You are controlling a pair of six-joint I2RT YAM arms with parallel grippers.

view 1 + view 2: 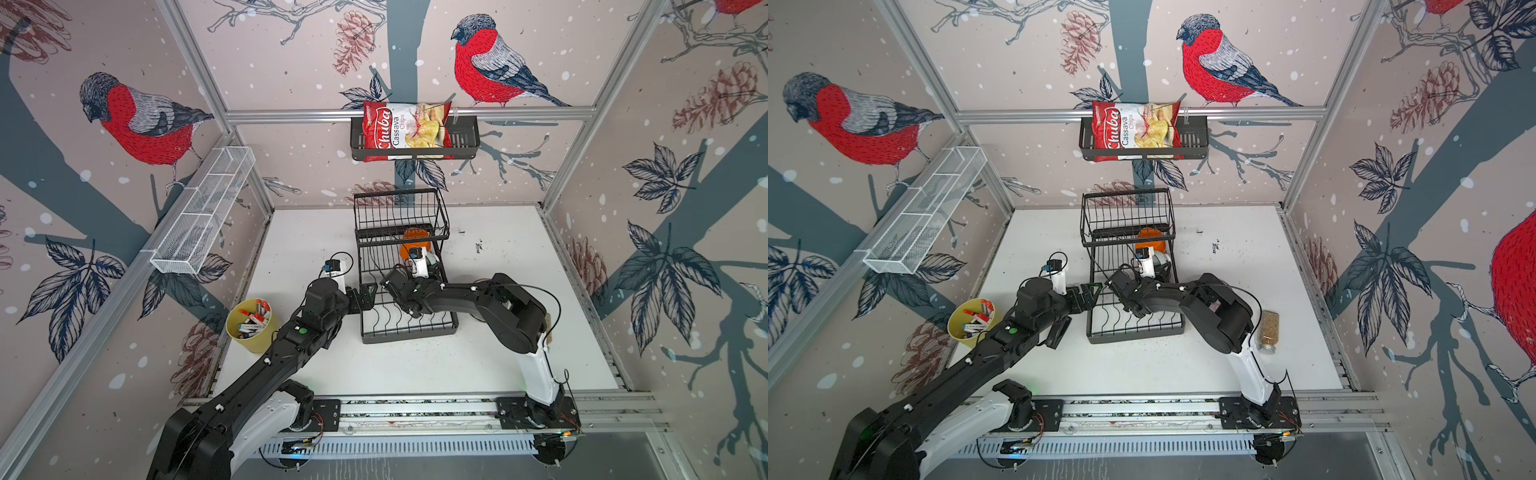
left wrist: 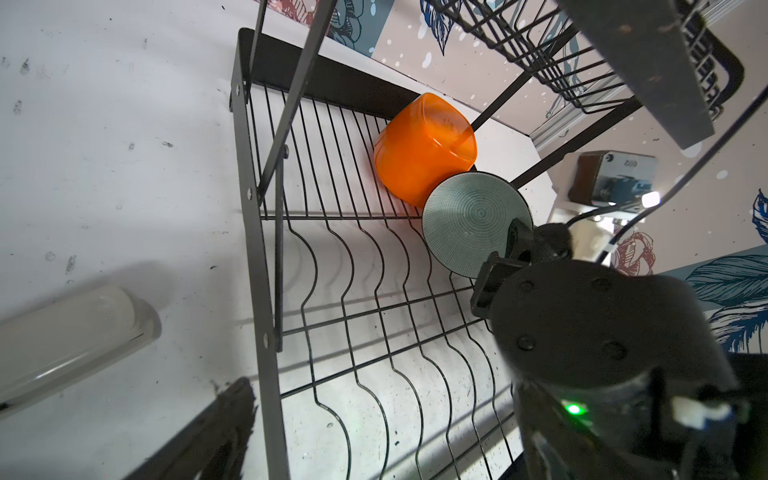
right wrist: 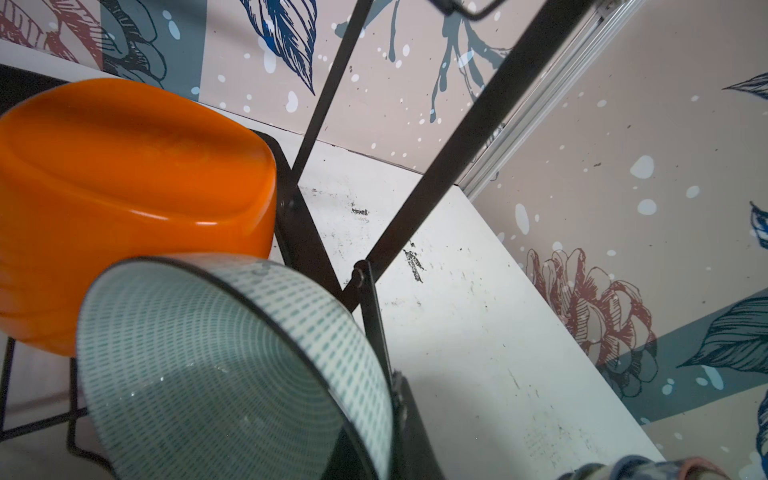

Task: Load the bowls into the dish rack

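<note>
Two bowls lie in the rack.

Room: scuffed matt white tabletop (image 1: 498, 270), boxed by aluminium rails and wallpaper of red-breasted birds, pine cones and leaves.

Black wire dish rack (image 1: 409, 336) (image 1: 1133, 332) (image 2: 254, 266): centre of both top views. Its long axis runs from lower centre to upper centre, with the raised basket at the upper end, wavy wires at the lower end and straight wires between.

Glossy orange plastic bowl with squarish corners (image 2: 419, 158) (image 3: 124, 174) (image 1: 413, 233): on the straight wires beneath the raised basket, tipped over with its flat base showing.

Round grey-green ceramic bowl (image 2: 469, 220) (image 3: 216, 365): dark rim, fine dashes in concentric rings. It stands on edge just in front of the orange one, hollow facing the wavy-wire end. Whether the two touch cannot be told.

Right gripper (image 2: 514, 243): clamped tight on that ceramic rim.

Left gripper (image 1: 368, 296) (image 1: 1090, 293): jaws spread wide, holding nothing, just beside the rack's left edge.

Sundries:
- Yellow cup of markers (image 1: 249, 324), lower left.
- White mesh trough (image 1: 203, 212), left wall.
- Black slotted shelf (image 1: 467, 141), upper centre, holding a red chips bag (image 1: 405, 129).
- Jar of brown grains (image 1: 1269, 330), lying beside the right arm in a top view.
</note>
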